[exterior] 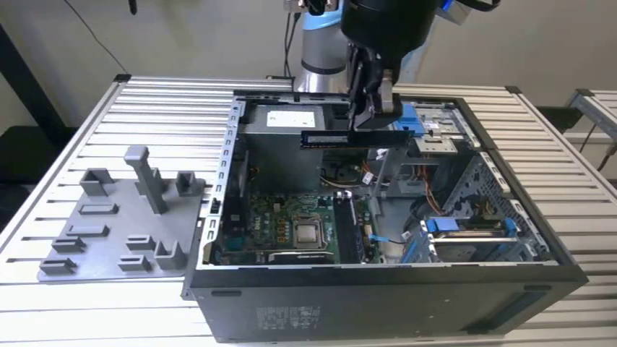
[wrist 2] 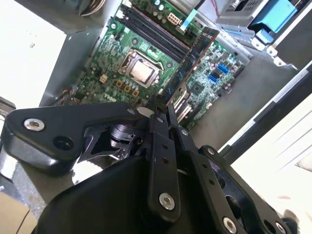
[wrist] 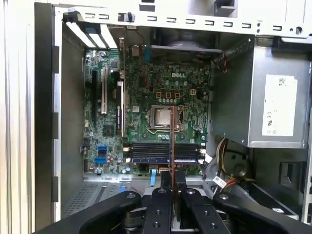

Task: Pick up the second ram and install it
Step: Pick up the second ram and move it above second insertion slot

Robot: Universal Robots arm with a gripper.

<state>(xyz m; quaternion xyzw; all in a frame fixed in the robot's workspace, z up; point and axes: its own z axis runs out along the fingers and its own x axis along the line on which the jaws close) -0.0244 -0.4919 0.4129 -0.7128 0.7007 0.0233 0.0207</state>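
Observation:
My gripper [exterior: 378,124] hangs over the open computer case [exterior: 386,289] and is shut on the second ram [exterior: 352,138], a long dark stick held level above the motherboard [exterior: 279,224]. In both wrist views the ram appears edge-on, running out from between the fingers: a thin brown line [wrist: 172,136] over the memory slots [wrist: 163,152], and a dark board [wrist 2: 192,58] reaching across the motherboard. The gripper [wrist 2: 163,113] [wrist: 172,173] clamps the stick near its middle. The slots [exterior: 352,228] lie well below the ram, beside the processor socket [exterior: 308,233].
A grey plastic tray [exterior: 115,224] with upright posts sits on the slatted table at the exterior view's left of the case. Inside the case are the power supply [wrist: 278,105], cable bundles [wrist: 229,165], blue drive brackets [exterior: 467,225] and expansion slots [wrist: 104,90].

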